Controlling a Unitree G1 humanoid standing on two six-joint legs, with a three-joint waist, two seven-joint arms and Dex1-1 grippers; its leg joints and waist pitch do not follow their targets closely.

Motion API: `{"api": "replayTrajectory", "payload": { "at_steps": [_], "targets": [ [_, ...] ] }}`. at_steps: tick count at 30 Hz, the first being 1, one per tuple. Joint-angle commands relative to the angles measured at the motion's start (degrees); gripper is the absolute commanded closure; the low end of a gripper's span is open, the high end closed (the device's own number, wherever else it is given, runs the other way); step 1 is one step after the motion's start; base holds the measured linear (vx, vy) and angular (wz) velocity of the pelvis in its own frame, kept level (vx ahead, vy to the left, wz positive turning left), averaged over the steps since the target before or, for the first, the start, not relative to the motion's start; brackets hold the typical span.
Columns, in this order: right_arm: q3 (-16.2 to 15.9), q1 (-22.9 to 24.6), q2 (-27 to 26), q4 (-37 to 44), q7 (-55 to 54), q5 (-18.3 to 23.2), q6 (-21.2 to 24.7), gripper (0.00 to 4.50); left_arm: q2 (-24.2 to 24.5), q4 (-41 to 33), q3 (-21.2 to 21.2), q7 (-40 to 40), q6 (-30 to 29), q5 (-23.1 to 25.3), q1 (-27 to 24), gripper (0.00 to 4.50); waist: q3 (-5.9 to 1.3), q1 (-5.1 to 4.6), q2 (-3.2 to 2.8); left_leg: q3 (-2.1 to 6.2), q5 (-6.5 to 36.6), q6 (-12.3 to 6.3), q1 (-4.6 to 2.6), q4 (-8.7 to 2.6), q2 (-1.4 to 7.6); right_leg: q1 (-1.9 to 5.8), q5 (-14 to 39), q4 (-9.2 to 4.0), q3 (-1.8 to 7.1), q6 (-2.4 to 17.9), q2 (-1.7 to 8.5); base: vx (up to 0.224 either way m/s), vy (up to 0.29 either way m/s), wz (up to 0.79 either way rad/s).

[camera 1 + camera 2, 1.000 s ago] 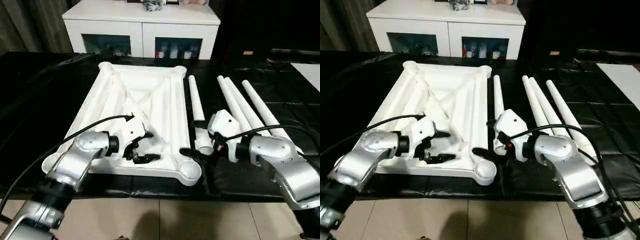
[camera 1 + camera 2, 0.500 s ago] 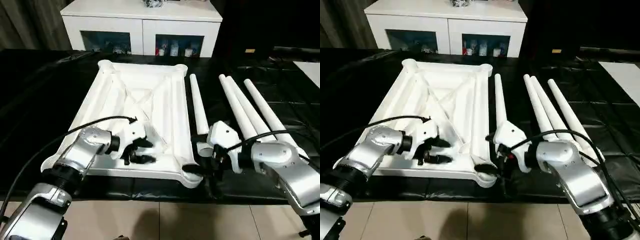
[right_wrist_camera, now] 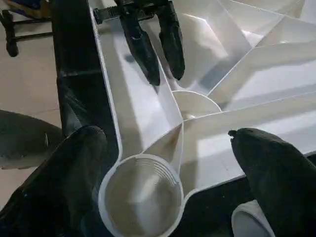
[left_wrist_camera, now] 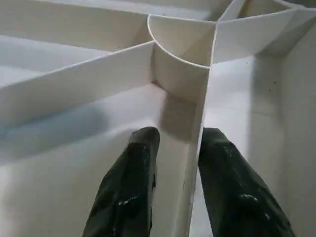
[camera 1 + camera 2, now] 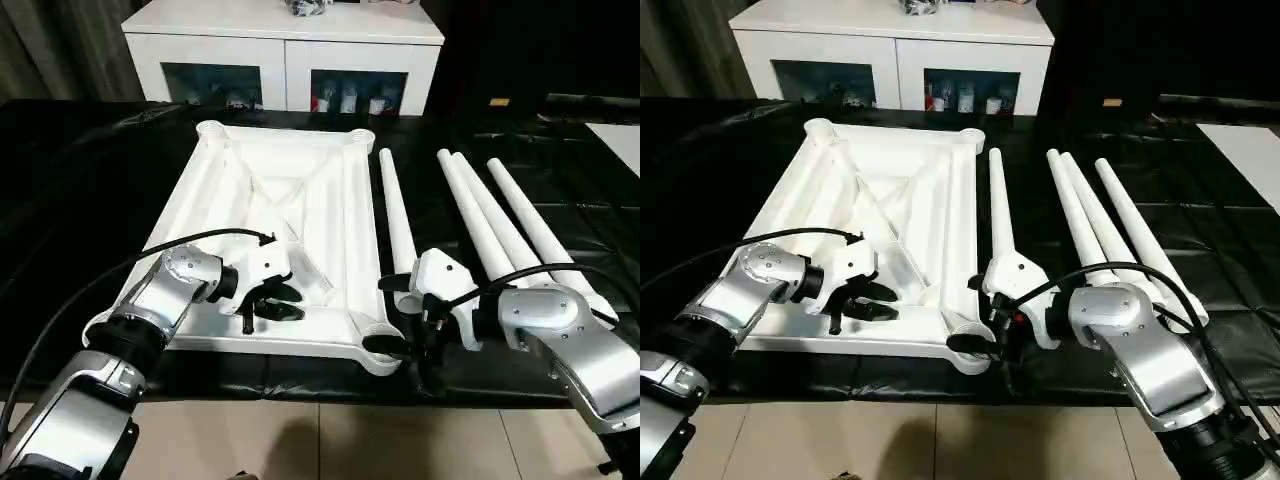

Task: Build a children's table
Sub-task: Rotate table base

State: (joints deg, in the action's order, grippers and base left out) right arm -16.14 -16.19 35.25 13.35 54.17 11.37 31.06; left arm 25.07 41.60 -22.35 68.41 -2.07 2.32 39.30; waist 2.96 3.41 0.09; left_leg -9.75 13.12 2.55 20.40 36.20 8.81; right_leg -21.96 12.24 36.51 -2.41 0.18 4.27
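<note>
The white cabinet (image 5: 283, 42) is cut off at the picture's top edge; the items behind its glass doors (image 5: 348, 98) are too small to identify.

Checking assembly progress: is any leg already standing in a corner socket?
No: the near corner socket is hollow, and the legs lie flat beside the tabletop.

Both forearms are silver metal with rounded joints, ending in white plastic wrist housings. A thin black cable loops over each. The left gripper (image 5: 272, 303) and right gripper (image 5: 398, 318) carry glossy black fingers.
</note>
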Motion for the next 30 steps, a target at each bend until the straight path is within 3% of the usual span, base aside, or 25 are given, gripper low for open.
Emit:
{"api": "replayTrajectory", "payload": {
  "at_steps": [1,6,11,15,20,23,26,28,30],
  "targets": [
    [0.0,-0.3,0.7,1.1,0.0,-0.3,0.4,0.0,0.5,2.0,-0.5,-0.6,-0.9,1.7,0.8,3.3,-2.94,0.25,0.47,1.7,9.4,-1.18,-0.32,-5.59,4.62,2.29,8.8,-4.69,3.22,14.7,5.19,0.0,0.0,0.0],
    [-0.1,-0.6,0.3,0.6,-0.5,-0.7,-0.1,0.0,0.9,2.1,-0.8,-1.7,-4.6,3.3,1.2,3.72,-2.63,0.19,0.45,1.78,11.0,-0.62,-0.32,-5.85,4.63,2.13,12.8,-5.11,3.27,13.7,5.23,0.0,0.0,0.0],
    [0.7,-1.1,-0.9,-0.4,-2.8,-1.6,-1.0,0.0,0.8,4.2,1.7,-11.2,-5.3,4.9,1.4,4.12,-2.55,-0.25,0.66,1.98,12.2,-0.02,-0.08,-6.04,4.4,2.2,17.8,-5.63,3.22,11.6,5.22,0.0,0.0,0.0],
    [1.0,-1.2,-1.3,-0.8,-3.8,-1.9,-1.3,0.0,1.6,5.0,3.1,-15.6,-4.4,5.7,1.6,4.35,-2.69,-0.66,0.87,2.03,10.3,-0.63,0.25,-5.95,4.28,2.35,17.1,-5.59,3.15,10.8,5.11,0.0,0.0,0.0],
    [1.0,-1.4,-1.9,-1.6,-4.9,-2.5,-1.7,0.0,1.9,3.0,4.3,-16.6,0.0,5.0,1.0,4.48,-3.03,-0.92,1.05,1.85,6.1,-2.0,0.33,-5.66,4.33,2.39,8.5,-4.73,2.98,12.9,4.88,0.0,0.0,0.0],
    [0.9,-1.9,-2.5,-2.7,-6.9,-3.8,-2.3,0.0,0.7,2.1,4.7,-17.2,1.6,4.4,0.8,4.48,-3.83,-0.47,0.87,1.38,-1.6,-5.25,0.12,-4.85,4.2,2.44,-6.9,-3.24,2.87,17.0,4.61,0.052,0.007,0.02],
    [1.4,-2.7,-3.4,-3.9,-9.3,-4.8,-2.3,0.0,-0.3,1.9,5.1,-17.4,3.9,3.9,0.9,4.48,-3.92,0.23,0.86,1.06,-2.6,-6.99,0.04,-4.57,4.22,2.31,-9.7,-3.02,2.81,18.5,4.73,0.0,0.0,0.0],
    [1.4,-2.7,-3.4,-3.9,-9.3,-4.8,-2.3,0.0,-0.3,1.9,5.1,-17.4,3.9,3.9,0.9,4.48,-3.81,0.37,0.89,1.0,-2.0,-7.04,0.17,-4.64,4.24,2.36,-9.0,-3.1,2.8,18.6,4.76,0.0,0.0,0.0],
    [2.3,-3.7,-4.8,-4.8,-13.7,-6.6,-0.6,0.0,-0.9,2.4,5.0,-17.2,6.0,3.7,1.0,4.08,-3.72,0.55,0.84,1.07,-1.0,-6.45,0.09,-4.78,4.38,2.31,-6.8,-3.23,2.79,18.2,4.82,0.0,0.0,0.0]
  ]
}}
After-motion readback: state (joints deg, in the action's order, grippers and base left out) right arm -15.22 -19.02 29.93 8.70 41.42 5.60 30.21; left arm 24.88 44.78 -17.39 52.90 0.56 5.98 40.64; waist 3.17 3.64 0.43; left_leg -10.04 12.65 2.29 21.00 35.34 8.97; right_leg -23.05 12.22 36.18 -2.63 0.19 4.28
